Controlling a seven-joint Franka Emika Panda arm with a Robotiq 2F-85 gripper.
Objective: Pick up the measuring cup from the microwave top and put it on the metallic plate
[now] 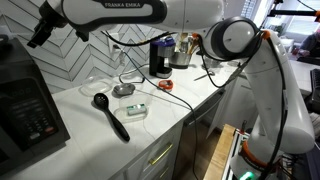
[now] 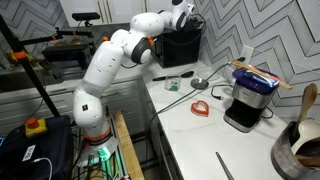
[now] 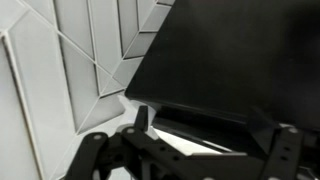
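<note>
- None of the carrying looks done: the metallic plate sits bare on the bench, with a black scoop lying near it
- The gripper hovers at the top edge of the microwave, jaws spread wide and holding nothing
- The measuring cup shows clearly in no view; I judge it sits on the microwave top
- Left: reach and grasp it, lift, cross to the plate, set down

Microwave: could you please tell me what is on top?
A dark object rests on the microwave; the gripper hangs above. Much of its top is cropped or hidden.
</note>
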